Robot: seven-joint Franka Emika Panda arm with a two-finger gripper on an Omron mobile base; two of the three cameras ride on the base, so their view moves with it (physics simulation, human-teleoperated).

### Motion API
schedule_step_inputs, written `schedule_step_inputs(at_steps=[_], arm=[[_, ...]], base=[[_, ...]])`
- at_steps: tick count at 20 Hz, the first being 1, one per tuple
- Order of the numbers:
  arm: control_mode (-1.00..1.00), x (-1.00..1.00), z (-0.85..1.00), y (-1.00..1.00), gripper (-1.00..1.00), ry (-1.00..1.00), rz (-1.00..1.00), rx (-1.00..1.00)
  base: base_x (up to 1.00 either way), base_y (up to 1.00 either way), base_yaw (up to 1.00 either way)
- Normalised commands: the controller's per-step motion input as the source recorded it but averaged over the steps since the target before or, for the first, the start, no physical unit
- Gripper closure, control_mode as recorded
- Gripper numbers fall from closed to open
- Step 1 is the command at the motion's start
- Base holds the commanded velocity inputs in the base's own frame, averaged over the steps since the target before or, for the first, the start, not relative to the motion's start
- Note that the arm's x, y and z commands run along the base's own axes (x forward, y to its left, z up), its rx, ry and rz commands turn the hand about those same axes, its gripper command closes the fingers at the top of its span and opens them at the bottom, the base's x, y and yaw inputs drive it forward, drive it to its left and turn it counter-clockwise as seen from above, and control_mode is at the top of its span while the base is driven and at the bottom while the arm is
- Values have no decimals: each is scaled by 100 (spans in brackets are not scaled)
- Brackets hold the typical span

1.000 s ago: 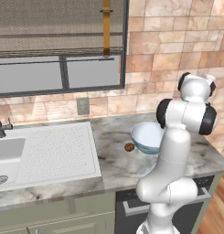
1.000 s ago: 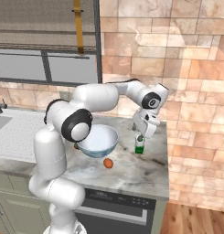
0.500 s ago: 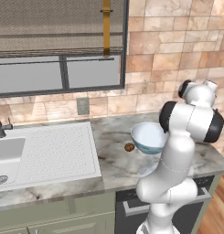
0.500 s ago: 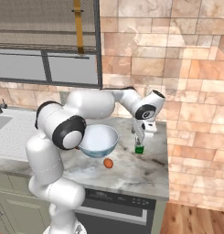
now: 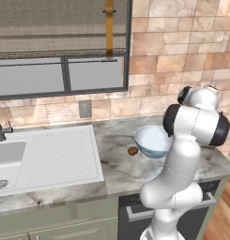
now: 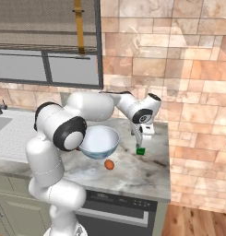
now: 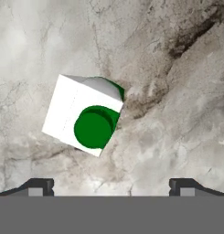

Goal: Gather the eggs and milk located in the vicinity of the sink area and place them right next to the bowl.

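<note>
Large white sink area (image 5: pixel 50 154) at the left of the marble counter (image 5: pixel 121 164), well apart from everything else. Pale blue bowl (image 6: pixel 99 141) further right, dark brown egg (image 5: pixel 133 151) just beside its left rim, orange-brown egg (image 6: pixel 109 164) just in front. Beyond the bowl's right side, gripper (image 6: pixel 141 142) poised above the green-capped white milk carton (image 7: pixel 86 114), jaws spread wide, gripping nothing.

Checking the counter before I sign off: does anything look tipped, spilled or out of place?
Nothing stands out. The white milk carton with a green cap stands upright on the marble counter, with no spill around it.
</note>
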Motion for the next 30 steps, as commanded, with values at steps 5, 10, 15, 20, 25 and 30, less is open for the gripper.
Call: schedule_step_inputs(at_steps=[5,10,15,20,25,30], arm=[[-100,23,0,-2,-100,0,0,0],[-100,13,-3,-19,-100,0,0,-1],[-100,2,-7,-26,-100,0,0,-2],[-100,11,-11,-5,-100,0,-1,-6],[-100,21,-8,2,-100,0,-1,-9],[-100,10,-7,20,-100,0,-2,-12]], base=[[0,0,0],[0,0,0],[0,0,0],[0,0,0],[0,0,0],[0,0,0]])
